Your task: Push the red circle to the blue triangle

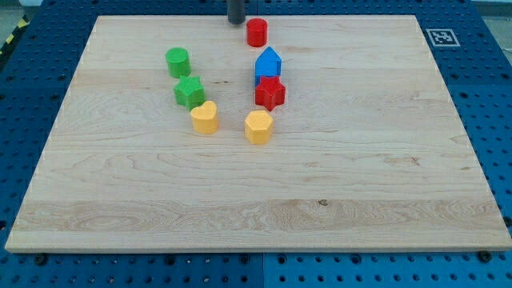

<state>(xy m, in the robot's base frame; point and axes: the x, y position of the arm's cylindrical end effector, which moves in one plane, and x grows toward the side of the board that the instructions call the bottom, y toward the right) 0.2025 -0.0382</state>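
Observation:
The red circle (257, 33) is a short red cylinder near the top edge of the wooden board (384, 160). The blue triangle (268, 66) lies just below it, a small gap apart, slightly to the right. My tip (236, 22) is the dark rod's lower end at the view's top, just left of and slightly above the red circle, close to it; contact cannot be told.
A red star-like block (270, 94) touches the blue triangle's lower side. A yellow hexagon (258, 127) and yellow heart (205, 118) lie below. A green circle (178, 62) and green star-like block (190, 92) stand to the left.

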